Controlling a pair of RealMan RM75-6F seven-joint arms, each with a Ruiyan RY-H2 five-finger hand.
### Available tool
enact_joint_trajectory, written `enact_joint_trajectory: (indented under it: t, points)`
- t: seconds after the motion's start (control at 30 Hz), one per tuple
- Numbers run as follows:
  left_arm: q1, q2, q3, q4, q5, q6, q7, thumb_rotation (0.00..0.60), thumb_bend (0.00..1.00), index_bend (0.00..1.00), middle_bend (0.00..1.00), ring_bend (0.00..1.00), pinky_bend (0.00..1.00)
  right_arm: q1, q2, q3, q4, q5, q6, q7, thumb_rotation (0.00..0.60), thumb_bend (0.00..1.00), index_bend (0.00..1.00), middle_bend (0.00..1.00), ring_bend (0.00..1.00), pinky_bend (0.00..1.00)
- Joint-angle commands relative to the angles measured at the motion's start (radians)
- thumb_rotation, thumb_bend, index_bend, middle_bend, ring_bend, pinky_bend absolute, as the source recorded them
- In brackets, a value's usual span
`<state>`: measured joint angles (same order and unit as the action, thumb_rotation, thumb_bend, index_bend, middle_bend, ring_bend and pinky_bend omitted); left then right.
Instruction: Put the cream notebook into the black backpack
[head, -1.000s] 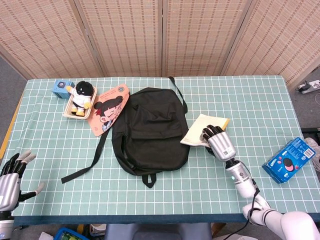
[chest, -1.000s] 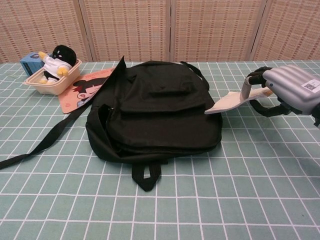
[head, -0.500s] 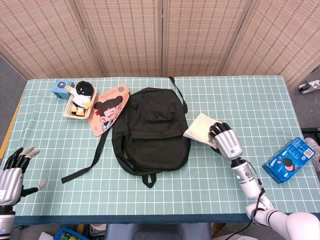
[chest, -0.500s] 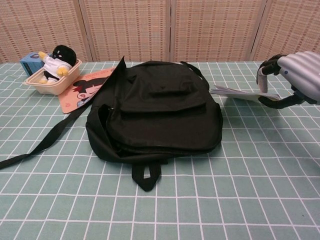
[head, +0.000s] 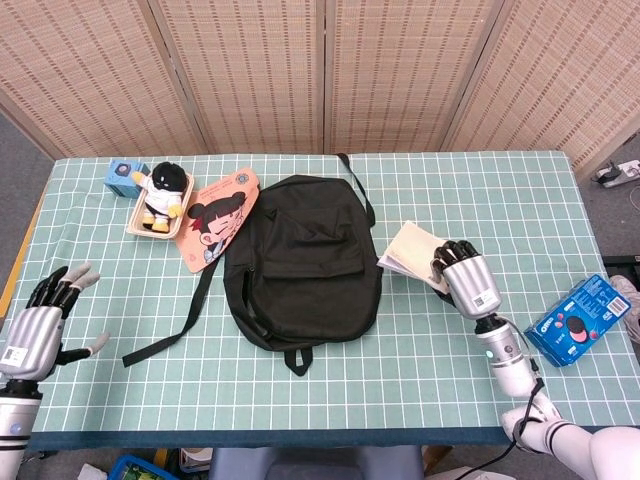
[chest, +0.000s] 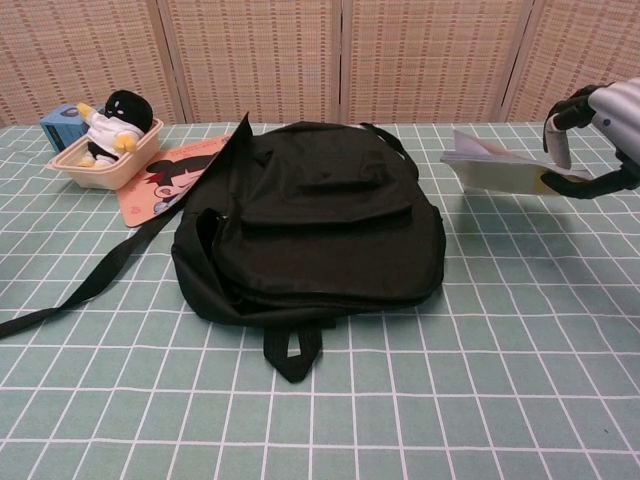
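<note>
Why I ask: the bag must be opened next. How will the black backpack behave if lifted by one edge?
The black backpack lies flat and creased, so it is probably nearly empty and light. Its fabric likely sags rather than staying open. The loose strap may drag.

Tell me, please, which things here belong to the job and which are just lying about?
For the job:
notebook, held by the right hand
backpack

Lying about:
plush doll in its tray
picture card
small blue box
blue cookie box

The left hand holds nothing.
</note>
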<state>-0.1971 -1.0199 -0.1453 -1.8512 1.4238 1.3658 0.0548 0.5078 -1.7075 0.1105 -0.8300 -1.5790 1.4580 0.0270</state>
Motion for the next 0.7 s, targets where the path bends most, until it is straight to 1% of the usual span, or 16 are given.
enact_joint_trajectory:
  t: [0.03,0.23,0.43,0.57,0.7]
  points:
    - [-0.027,0.005,-0.016,0.003,-0.008,-0.025,-0.010,0.600,0.22,0.21,0.10,0.01,0.07,-0.004,0.026,0.004,-0.026,-0.006,0.018,-0.014,0.600,0.55,0.80,0.48,0.33,0.33]
    - [-0.074,-0.003,-0.036,0.012,0.008,-0.052,-0.033,0.600,0.22,0.21,0.10,0.01,0.07,-0.003,0.116,0.004,-0.119,-0.041,0.058,-0.061,0.600,0.58,0.80,0.48,0.33,0.33]
    - [-0.144,-0.018,-0.040,0.034,0.055,-0.121,-0.089,0.600,0.22,0.23,0.10,0.02,0.07,-0.006,0.239,0.005,-0.258,-0.080,0.092,-0.130,0.600,0.59,0.80,0.48,0.33,0.33]
    - [-0.210,-0.044,-0.040,0.062,0.114,-0.174,-0.149,0.600,0.22,0.27,0.13,0.08,0.07,-0.018,0.316,0.015,-0.351,-0.089,0.112,-0.179,0.600,0.59,0.80,0.48,0.33,0.33]
    - [-0.284,-0.075,-0.033,0.090,0.176,-0.236,-0.220,0.600,0.22,0.30,0.18,0.13,0.07,-0.032,0.370,0.025,-0.409,-0.091,0.130,-0.205,0.600,0.59,0.80,0.48,0.33,0.33]
